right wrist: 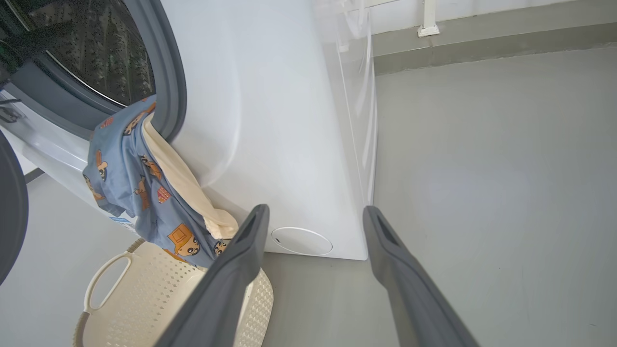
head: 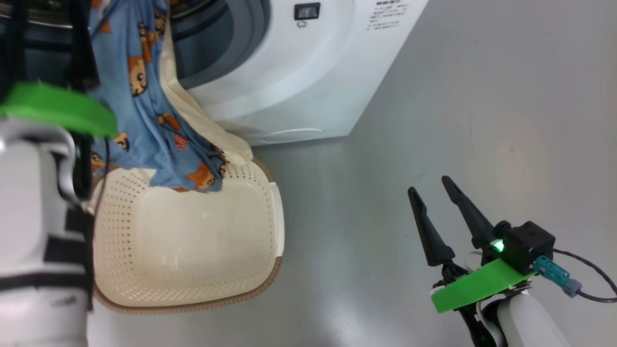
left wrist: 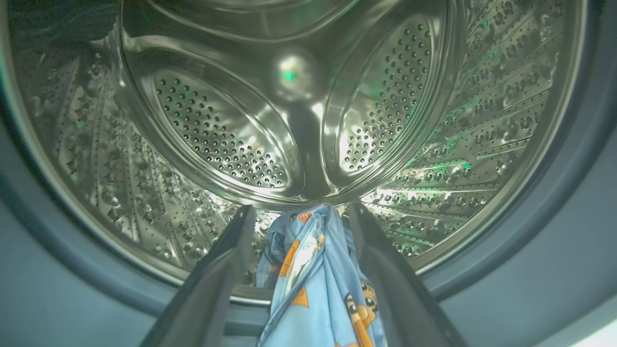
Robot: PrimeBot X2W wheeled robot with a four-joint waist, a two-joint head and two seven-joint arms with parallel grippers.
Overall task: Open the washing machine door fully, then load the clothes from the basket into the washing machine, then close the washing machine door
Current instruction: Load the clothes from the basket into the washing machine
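1. Blue bear-print clothes (head: 144, 120) hang from the washing machine (head: 299, 86) mouth onto the far rim of the basket (head: 275, 270).
2. Left end effector (left wrist: 300, 208) spread open at the drum (left wrist: 217, 140), cloth between its fingers.
3. Right end effector (head: 429, 185) spread open, empty, above the floor (head: 482, 96).

The clothes (head: 144, 96) are light blue, printed with orange-brown cartoon bears, and among them is a plain cream-beige cloth (head: 207, 127). The basket (head: 193, 250) is cream-white, dotted all over with small holes, and its rim (head: 193, 305) has a brown woven look. The washing machine (head: 299, 86) is white, with a grey rubber ring (right wrist: 176, 82) and a silvery, hole-dotted drum (left wrist: 217, 140). The floor (head: 458, 120) is plain grey. The right hand (head: 428, 185) has black fingers and a bright green plate (head: 477, 285).
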